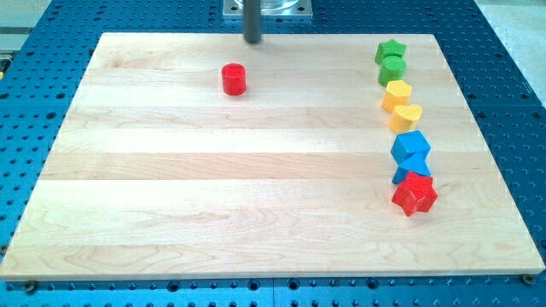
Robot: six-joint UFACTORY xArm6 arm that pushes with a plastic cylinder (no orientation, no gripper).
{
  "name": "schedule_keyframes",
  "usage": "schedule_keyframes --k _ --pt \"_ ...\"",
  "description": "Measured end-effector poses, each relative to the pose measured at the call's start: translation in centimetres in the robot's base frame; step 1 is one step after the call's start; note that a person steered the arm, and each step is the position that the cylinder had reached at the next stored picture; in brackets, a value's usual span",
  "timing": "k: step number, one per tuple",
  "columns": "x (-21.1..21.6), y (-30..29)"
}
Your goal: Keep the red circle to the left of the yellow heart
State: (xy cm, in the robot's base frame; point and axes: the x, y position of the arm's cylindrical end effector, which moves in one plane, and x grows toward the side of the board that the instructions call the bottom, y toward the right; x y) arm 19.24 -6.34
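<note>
One wooden board (256,188). Seven blocks: two blue (410,147) (408,169), two green (391,50) (392,70), two yellow, hexagon (397,93) and heart (406,117), one red star (415,194); one red circle (234,79), far left of heart. My tip (253,39), gripperless, above-right of circle, apart.

Along the right edge of the wooden board (256,188) runs a column of blocks. Nearest the top right corner I see a green star (391,50) touching a green cylinder (392,70). Below it sits a yellow hexagon (397,93). Lower down, a blue cube (410,147) touches another blue block (402,173), then a red star (415,194).
</note>
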Motion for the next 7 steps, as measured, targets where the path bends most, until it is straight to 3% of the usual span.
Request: schedule_keyframes --k 1,3,5,6,7 --pt "0.5 -0.9" --pt "9.9 -0.9" --pt "14.7 2.5" --pt "14.2 6.5" --pt "14.2 6.7"
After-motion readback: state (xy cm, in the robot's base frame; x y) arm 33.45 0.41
